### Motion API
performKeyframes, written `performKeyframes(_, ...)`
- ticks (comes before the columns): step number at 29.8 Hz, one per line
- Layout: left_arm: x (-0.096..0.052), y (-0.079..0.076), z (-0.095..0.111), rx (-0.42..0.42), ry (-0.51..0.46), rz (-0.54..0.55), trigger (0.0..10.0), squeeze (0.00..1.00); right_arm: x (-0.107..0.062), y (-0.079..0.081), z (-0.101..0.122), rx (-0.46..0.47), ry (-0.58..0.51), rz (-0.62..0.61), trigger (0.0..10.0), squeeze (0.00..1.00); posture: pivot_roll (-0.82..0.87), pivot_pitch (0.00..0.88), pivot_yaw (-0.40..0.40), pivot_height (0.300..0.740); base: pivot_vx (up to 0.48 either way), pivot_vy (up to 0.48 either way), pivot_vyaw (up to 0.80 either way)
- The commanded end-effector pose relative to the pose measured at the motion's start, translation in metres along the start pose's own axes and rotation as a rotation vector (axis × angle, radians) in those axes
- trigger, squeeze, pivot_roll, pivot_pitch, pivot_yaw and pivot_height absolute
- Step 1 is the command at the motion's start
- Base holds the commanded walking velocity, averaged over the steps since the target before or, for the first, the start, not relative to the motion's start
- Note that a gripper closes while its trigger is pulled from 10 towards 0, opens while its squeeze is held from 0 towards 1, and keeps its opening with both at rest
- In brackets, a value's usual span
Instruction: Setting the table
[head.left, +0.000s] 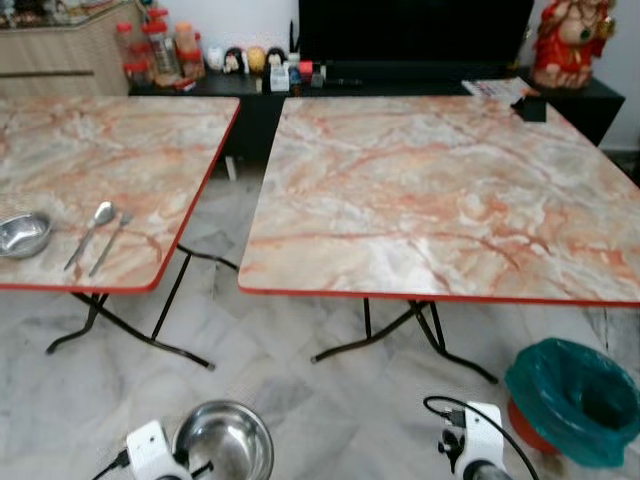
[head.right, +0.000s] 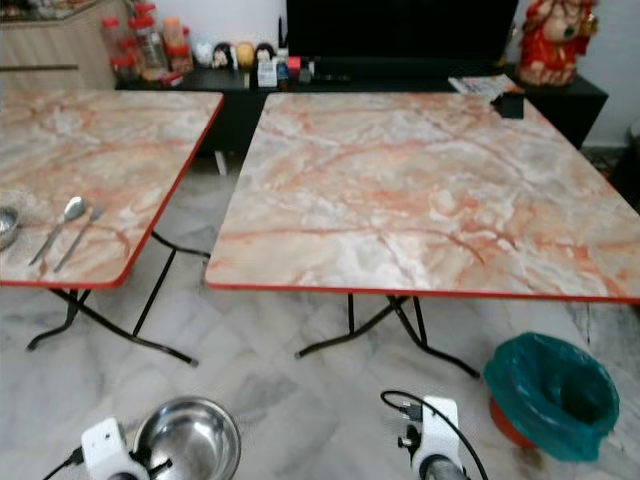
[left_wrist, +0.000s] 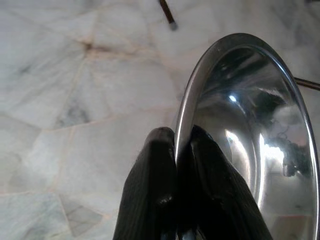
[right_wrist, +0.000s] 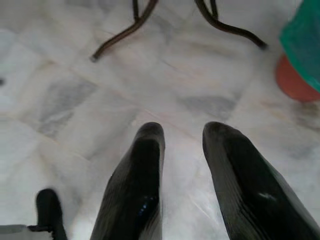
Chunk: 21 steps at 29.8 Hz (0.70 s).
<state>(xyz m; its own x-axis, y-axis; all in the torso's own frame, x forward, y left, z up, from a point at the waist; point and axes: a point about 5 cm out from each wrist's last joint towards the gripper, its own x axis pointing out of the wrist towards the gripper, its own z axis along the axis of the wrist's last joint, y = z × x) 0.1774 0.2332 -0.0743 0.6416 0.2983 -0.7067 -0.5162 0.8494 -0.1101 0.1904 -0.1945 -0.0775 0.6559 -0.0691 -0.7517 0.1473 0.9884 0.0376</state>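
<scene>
Bowl (left_wrist: 250, 145) of bright steel sits pinched by its rim in my left jaws (left_wrist: 182, 137), one finger inside the wall and one outside, carried low over the marble floor (head.left: 300, 360). My right jaws (right_wrist: 182, 135) hang empty with a moderate gap between the fingers, pointing down at the floor tiles near the green-lined bin (head.left: 575, 398).

I judge I'm in the carrying step: the bowl is held but not yet at a place. Ahead, the right desk (head.left: 450, 190) is bare but for a small black object near the far right corner of its marbled top, while the left desk (head.left: 120, 160) already bears a second steel bowl (head.left: 22, 234), a spoon (head.left: 93, 230) and a fork (head.left: 112, 240) near its front edge.

Next I need to step closer to a desk, lift the left arm above its red edge, and set the bowl down flat before releasing.
</scene>
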Motion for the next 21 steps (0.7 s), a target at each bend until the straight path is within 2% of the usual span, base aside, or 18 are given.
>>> performKeyframes(1, 0.0, -0.006, -0.002, -0.008, 0.003, -0.013, 10.0, 0.0, 0.0, -0.009, 0.003, -0.004, -0.006, -0.026, 10.0, 0.0, 0.03, 0.001, 0.009, 0.74, 0.255, -0.39, 0.0)
performKeyframes(10, -0.001, 0.002, -0.003, 0.007, 0.009, -0.003, 10.0, 0.0, 0.0, -0.01, 0.004, 0.011, -0.013, -0.039, 10.0, 0.0, 0.0, 0.0, 0.034, 0.74, 0.261, -0.397, 0.0)
performKeyframes(21, -0.002, 0.004, -0.005, 0.02, 0.01, -0.009, 10.0, 0.0, -0.001, -0.01, 0.0, 0.015, -0.007, -0.042, 10.0, 0.0, 0.01, 0.0, 0.035, 0.74, 0.27, -0.394, 0.0)
